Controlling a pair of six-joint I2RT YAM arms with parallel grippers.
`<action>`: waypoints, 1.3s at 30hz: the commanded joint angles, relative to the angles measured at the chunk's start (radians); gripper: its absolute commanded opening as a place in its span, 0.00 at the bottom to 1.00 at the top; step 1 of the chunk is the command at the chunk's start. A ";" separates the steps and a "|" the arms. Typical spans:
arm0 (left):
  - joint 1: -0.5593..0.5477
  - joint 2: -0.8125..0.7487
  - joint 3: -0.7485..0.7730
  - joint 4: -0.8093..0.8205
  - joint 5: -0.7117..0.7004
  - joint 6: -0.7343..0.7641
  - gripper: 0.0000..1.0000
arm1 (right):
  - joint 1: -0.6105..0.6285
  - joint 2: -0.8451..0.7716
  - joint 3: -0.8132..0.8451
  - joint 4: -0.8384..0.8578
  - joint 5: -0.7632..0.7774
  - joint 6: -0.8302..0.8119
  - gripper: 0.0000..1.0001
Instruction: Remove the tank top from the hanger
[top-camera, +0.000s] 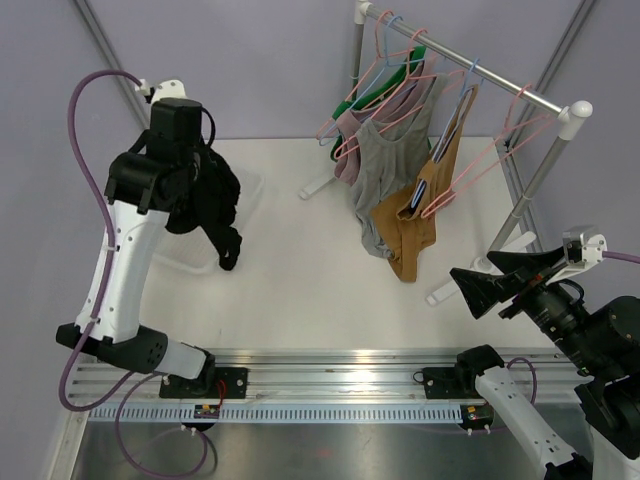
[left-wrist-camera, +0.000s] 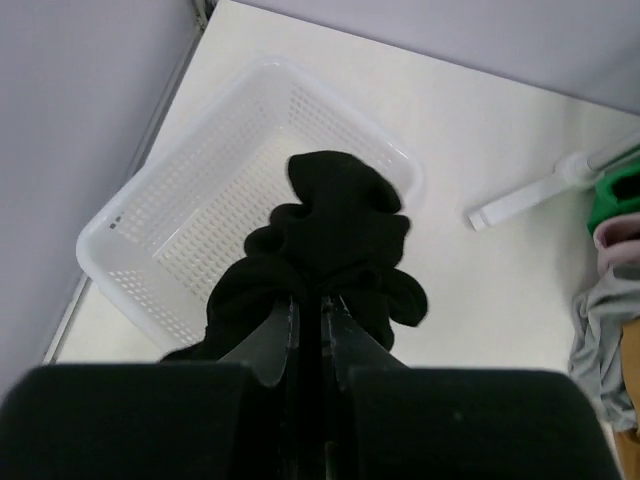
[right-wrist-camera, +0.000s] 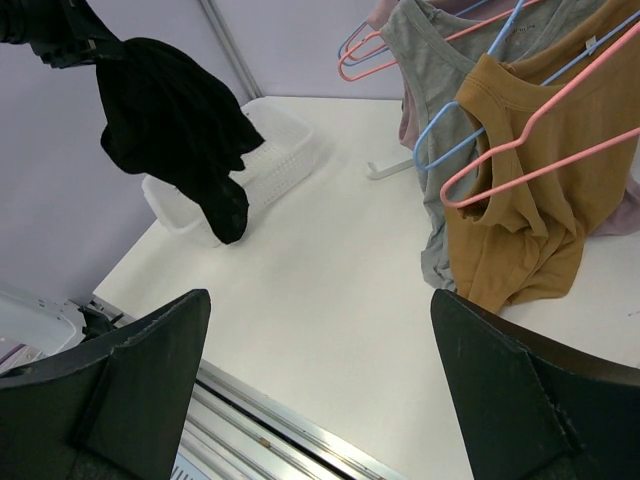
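Note:
My left gripper (top-camera: 196, 172) is shut on a black tank top (top-camera: 212, 210), which hangs bunched from it above the white basket (top-camera: 250, 190). In the left wrist view the fingers (left-wrist-camera: 283, 335) pinch the black cloth (left-wrist-camera: 335, 235) over the basket (left-wrist-camera: 200, 215). The black top also shows in the right wrist view (right-wrist-camera: 175, 130). Brown (top-camera: 425, 215), grey (top-camera: 380, 170) and pink (top-camera: 350, 135) tank tops hang on pink and blue hangers (top-camera: 465, 180) on the rail (top-camera: 470, 65). My right gripper (top-camera: 480, 280) is open and empty, high at the right, away from the rack.
The rack's white feet (top-camera: 320, 185) and post (top-camera: 535, 185) stand on the table at centre and right. A green garment (top-camera: 385, 90) hangs at the rail's far end. A metal rail (top-camera: 330, 385) runs along the near edge.

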 joint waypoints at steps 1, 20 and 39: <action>0.088 0.058 0.161 -0.013 0.129 0.088 0.00 | -0.002 0.006 0.004 0.032 -0.004 0.008 1.00; 0.286 0.232 0.425 0.096 0.097 0.171 0.00 | -0.002 0.067 -0.011 0.054 0.009 0.017 0.99; 0.329 0.042 -0.064 0.056 0.339 0.097 0.99 | -0.002 0.392 0.148 0.252 0.095 0.161 0.99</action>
